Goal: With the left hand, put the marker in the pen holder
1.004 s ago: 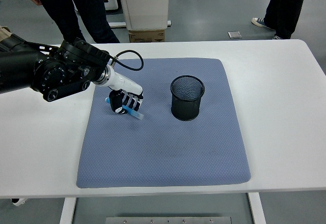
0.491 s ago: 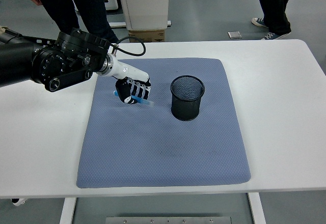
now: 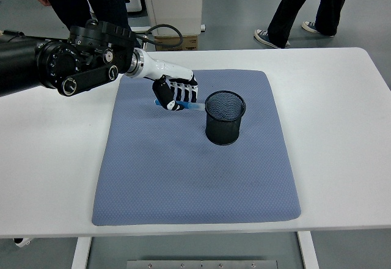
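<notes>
My left hand (image 3: 178, 95) hangs above the blue mat (image 3: 195, 177), just left of the black mesh pen holder (image 3: 224, 118). Its fingers are curled around a light blue marker (image 3: 194, 106), which lies roughly level with its tip pointing right, close to the holder's rim. The holder stands upright near the mat's middle and looks empty inside. The black left arm (image 3: 67, 67) reaches in from the left edge. No right arm shows.
The white table (image 3: 342, 128) carries the mat. Beyond its far edge stand a white cabinet (image 3: 174, 3) with a cardboard box, a person in dark clothes at top left, and another person's legs at top right.
My left hand has lifted the marker off the mat and carried it up and to the right, from the mat's left part to beside the holder. The person at top right walked left.
</notes>
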